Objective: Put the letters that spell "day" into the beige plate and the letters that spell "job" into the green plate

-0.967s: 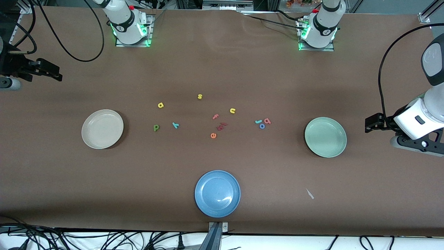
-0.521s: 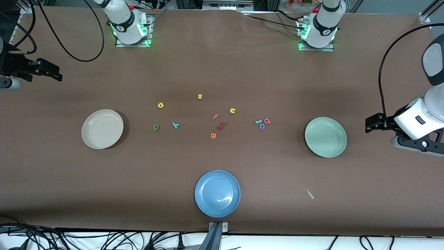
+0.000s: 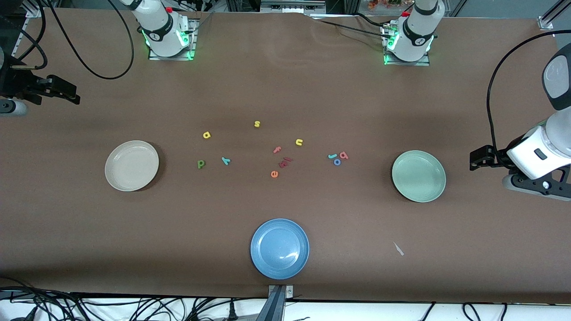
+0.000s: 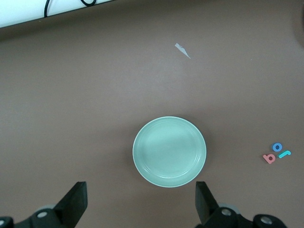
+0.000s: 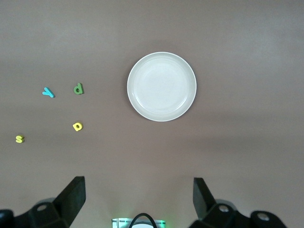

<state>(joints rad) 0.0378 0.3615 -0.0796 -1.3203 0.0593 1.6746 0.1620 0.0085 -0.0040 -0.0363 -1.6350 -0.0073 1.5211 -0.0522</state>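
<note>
Blue plate, spare letters and a scrap on the brown table

A blue plate [image 3: 279, 248] sits at lower centre. Mid-frame lie a yellow "s" [image 3: 257, 124], yellow "u" [image 3: 299, 142], salmon "f" [image 3: 277, 150], orange "e" [image 3: 274, 174] and dark red pieces [image 3: 284, 162]. A pale scrap [image 3: 398, 248] lies lower in the frame, toward its right-hand edge.

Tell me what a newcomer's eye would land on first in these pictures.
Three round shallow plates stand out on the brown table: a cream-beige plate toward the right arm's end, a pale mint-green plate toward the left arm's end, and a blue plate nearest the front camera. Between the beige and green plates lies a scatter of tiny colourful foam letters. The open left gripper hangs above the green plate, the open right gripper above the beige one.
</note>
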